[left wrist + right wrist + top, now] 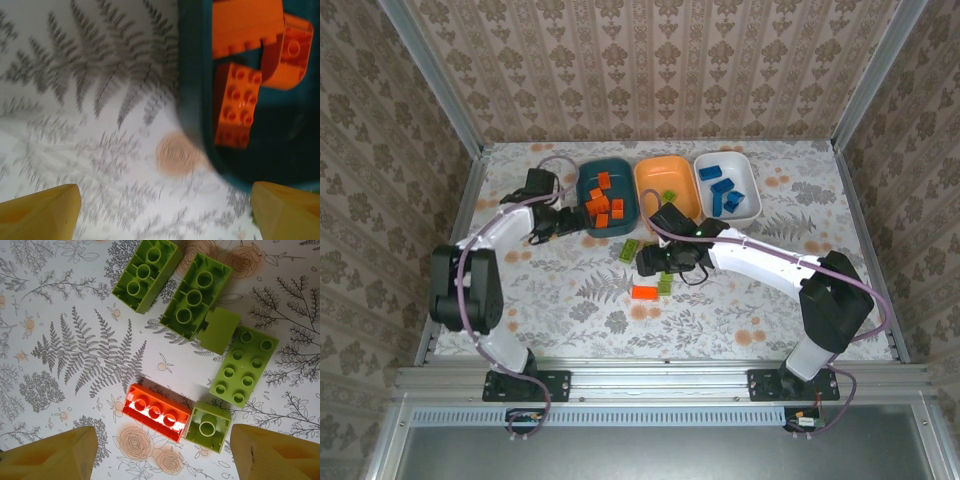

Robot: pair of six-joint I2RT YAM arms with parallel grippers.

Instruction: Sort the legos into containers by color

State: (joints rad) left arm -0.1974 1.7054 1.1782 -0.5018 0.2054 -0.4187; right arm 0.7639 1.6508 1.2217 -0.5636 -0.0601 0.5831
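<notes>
Tally: six loose, nothing gripped

Five green legos (195, 295) and one orange lego (156, 412) lie on the counter (75, 340) under the right tool (160, 447), spread, holding nothing. Left tool (165, 210), spread and empty, hovers by the teal bin (192, 75).

1 teal bin (581, 190), 1 orange bin (665, 175), 1 white bin (745, 170). Loose on surface (75, 300): 5 green bricks (245, 365), 1 orange brick (156, 412).
</notes>
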